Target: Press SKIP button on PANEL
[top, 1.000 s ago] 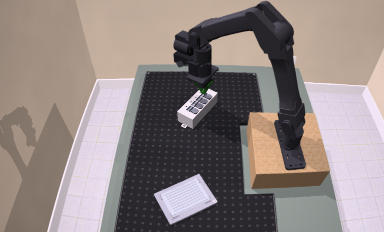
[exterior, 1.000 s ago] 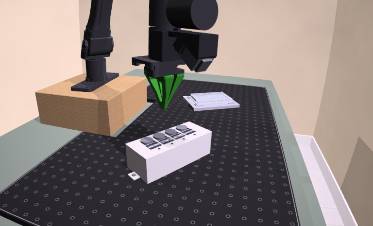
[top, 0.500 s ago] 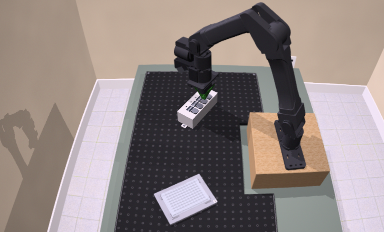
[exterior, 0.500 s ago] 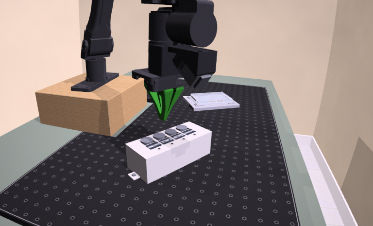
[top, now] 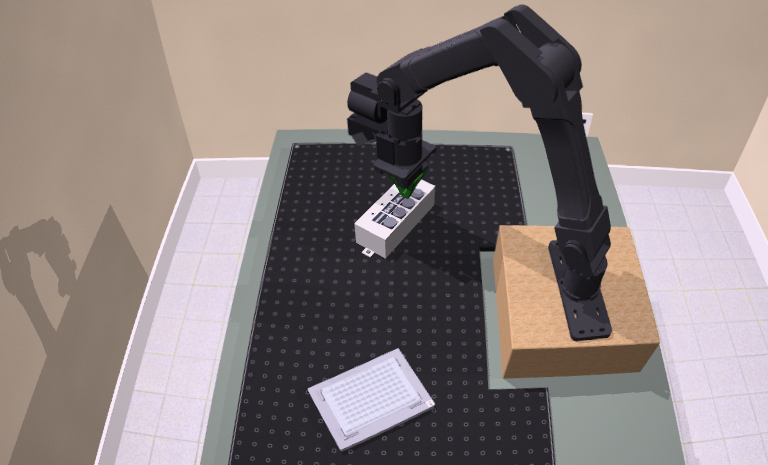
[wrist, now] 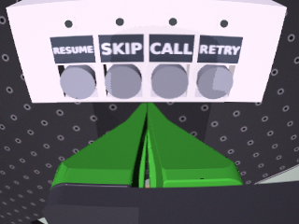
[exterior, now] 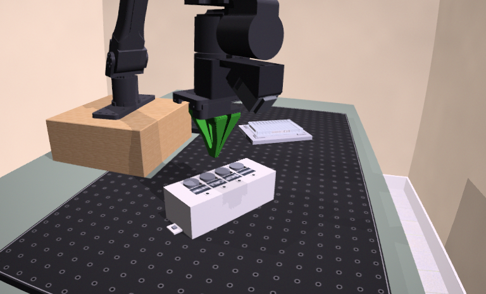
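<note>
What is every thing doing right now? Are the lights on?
gripper: shut, empty, above the panel, not touching it.
SKIP button: not pressed.
RESUME, CALL, RETRY buttons: not pressed.
Four lamps: all dark.
PANEL: flat on the board.
96-well plate C15: seated on its nest.

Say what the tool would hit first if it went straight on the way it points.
Most likely the top of the PANEL: the shut tool points down near its arm-side edge, between the SKIP button and the CALL button. Which it would touch first is unclear.
</note>
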